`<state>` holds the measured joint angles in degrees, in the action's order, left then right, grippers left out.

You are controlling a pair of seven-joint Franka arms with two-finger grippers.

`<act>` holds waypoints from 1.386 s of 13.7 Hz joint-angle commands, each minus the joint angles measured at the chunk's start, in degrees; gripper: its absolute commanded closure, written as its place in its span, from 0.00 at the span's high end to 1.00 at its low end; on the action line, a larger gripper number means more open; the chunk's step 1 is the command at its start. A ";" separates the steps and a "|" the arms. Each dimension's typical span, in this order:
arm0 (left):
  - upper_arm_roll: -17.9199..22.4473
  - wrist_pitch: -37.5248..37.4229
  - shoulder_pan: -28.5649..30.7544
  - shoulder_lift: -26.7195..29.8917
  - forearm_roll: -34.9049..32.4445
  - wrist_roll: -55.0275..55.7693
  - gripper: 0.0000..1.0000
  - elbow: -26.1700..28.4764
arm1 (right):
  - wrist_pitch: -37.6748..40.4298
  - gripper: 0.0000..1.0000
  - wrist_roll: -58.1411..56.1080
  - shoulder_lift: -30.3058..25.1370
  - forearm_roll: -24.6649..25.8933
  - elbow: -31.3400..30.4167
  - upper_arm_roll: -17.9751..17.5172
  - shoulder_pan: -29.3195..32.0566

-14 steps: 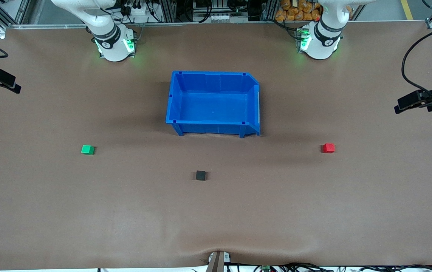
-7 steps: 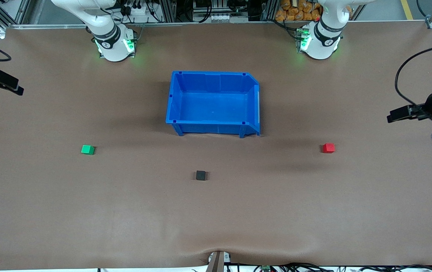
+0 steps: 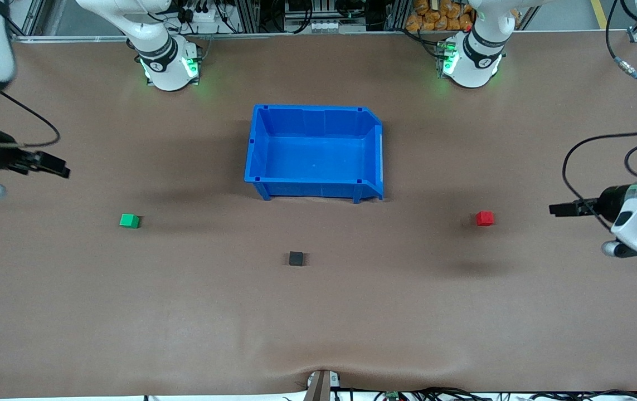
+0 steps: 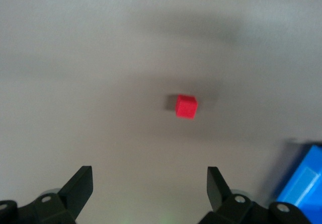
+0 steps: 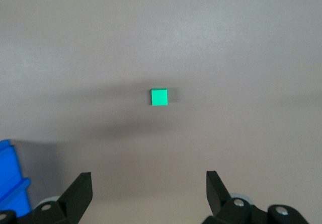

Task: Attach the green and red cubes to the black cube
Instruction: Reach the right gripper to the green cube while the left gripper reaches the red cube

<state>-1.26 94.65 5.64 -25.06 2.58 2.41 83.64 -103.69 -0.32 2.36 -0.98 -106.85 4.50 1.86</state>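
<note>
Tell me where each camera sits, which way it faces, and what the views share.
Front view: high across the table, facing both bases; shows the blue bin, black cube and both arms.
Left wrist view: on the left arm, looking down at the red cube past the open left claw.
Right wrist view: on the right arm, looking down at the green cube past the open right claw.
Shared: both cubes and the bin also appear in front.

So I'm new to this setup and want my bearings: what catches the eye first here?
The blue bin stands mid-table, nearest the bases. Three tiny cubes lie apart, nearer the front camera: green cube toward the right arm's end, red cube toward the left arm's end, black cube between them, nearest the camera. The open right gripper and left gripper hang above the table's ends.
</note>
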 commanded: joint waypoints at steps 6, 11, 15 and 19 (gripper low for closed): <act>-0.14 5.63 -4.66 -7.89 0.23 0.92 1.00 -0.24 | -14.51 1.00 -0.64 11.86 0.01 -5.91 -0.54 0.77; -0.23 7.83 -5.28 -10.35 0.76 1.45 1.00 -0.15 | -21.35 1.00 -1.78 20.57 0.19 -5.91 -0.54 0.95; -0.23 14.05 -5.99 -11.41 0.93 1.81 1.00 5.98 | -26.55 1.00 -2.49 24.61 0.19 -6.00 -0.54 1.04; -0.23 26.52 -6.69 -10.97 0.85 1.89 1.00 16.00 | -27.09 1.00 -2.58 27.26 0.19 -5.91 -0.63 0.95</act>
<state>-1.68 115.43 -0.55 -37.62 2.66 3.36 94.07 -130.63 -2.07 28.74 -0.96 -113.49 4.46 2.12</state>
